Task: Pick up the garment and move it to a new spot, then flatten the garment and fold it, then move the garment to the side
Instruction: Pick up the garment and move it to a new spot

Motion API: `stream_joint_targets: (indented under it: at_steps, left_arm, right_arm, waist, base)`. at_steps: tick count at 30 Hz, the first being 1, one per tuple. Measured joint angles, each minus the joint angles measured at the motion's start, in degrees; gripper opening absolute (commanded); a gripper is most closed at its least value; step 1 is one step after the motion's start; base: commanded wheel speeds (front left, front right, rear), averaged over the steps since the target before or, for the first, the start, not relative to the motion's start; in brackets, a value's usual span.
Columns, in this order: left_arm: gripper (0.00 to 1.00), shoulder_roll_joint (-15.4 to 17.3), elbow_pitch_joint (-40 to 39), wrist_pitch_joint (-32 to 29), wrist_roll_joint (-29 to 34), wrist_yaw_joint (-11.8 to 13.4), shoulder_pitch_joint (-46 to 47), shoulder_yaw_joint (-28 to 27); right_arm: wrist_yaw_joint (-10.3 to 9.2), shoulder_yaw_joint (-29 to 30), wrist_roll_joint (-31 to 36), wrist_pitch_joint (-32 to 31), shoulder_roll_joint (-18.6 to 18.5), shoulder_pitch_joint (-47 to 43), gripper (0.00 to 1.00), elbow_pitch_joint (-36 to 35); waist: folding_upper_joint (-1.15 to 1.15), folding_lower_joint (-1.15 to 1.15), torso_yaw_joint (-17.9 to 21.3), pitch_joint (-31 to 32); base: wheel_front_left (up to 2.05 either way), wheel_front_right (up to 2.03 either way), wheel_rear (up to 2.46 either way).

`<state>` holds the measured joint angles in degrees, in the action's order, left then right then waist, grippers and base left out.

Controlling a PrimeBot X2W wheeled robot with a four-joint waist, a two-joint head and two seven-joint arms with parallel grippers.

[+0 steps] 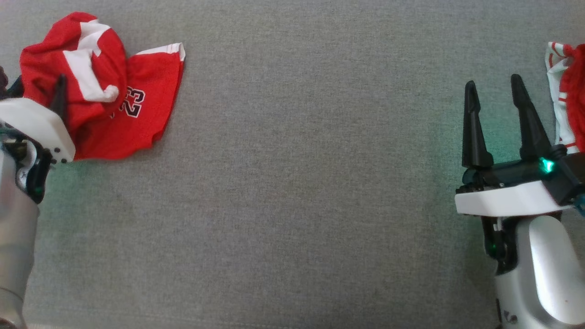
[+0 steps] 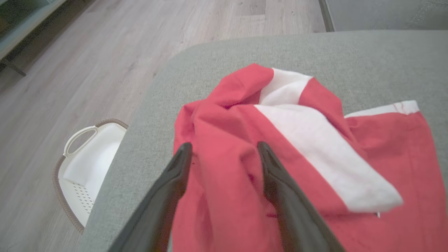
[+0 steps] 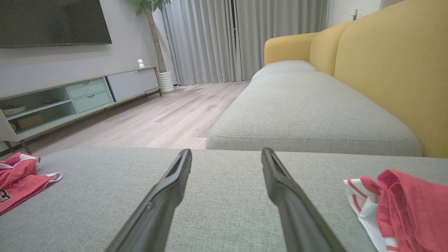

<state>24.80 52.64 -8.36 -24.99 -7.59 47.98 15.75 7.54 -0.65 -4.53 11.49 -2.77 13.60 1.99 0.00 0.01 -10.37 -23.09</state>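
At the far left of the grey cushion (image 1: 297,205) a crumpled red jersey (image 1: 137,114) is seen, the left gripper (image 2: 224,150) spread wide over its bunched part. Far right, the right gripper (image 1: 493,87) is held wide open beside a second red-and-white garment (image 1: 564,91)

Shirt (image 1: 141,119): bright red with broad white bands, white edge trim, number 23 in black and white (the red looks pinker in the left wrist view).
Other garment (image 1: 555,73): white with thin red stripes, plus plain red cloth.
Cushion (image 1: 320,183): grey, fine woven fleck.
Sofa back (image 3: 392,70): mustard yellow.
Floor (image 2: 105,52): pale wood planks.
Basket (image 2: 105,140): white, brown woven rim.
Right gripper (image 1: 493,82): black, white base, green light.
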Motion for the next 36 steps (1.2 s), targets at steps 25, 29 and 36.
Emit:
stream_joint_targets:
  at_steps: [25, 29, 36]
  left_arm:
    - [0.0, 0.2, -20.7, 23.1, -4.1, 0.0, 3.1, -3.4]
    - [0.0, -0.4, -26.1, 22.9, -4.1, 0.1, -1.8, -2.6]
    - [0.0, -3.5, -34.5, 18.4, -5.0, 1.1, -5.1, 0.0]
  right_arm:
    - [0.0, -0.7, -5.3, 2.2, 0.0, -3.8, 1.0, 6.1]
    - [0.0, -0.9, -5.8, 2.7, 0.0, -3.8, 1.0, 6.2]
    - [0.0, -1.0, -6.6, 2.7, 0.0, -3.8, 1.0, 6.4]
  waist:
    - [0.0, -0.03, -0.6, 14.0]
    - [0.0, -0.02, 0.5, 15.3]
    - [0.0, -0.02, 2.7, 15.5]
  base:
    - [0.0, 0.0, 0.0]
    - [0.0, 0.0, 0.0]
    - [0.0, 0.0, 0.0]
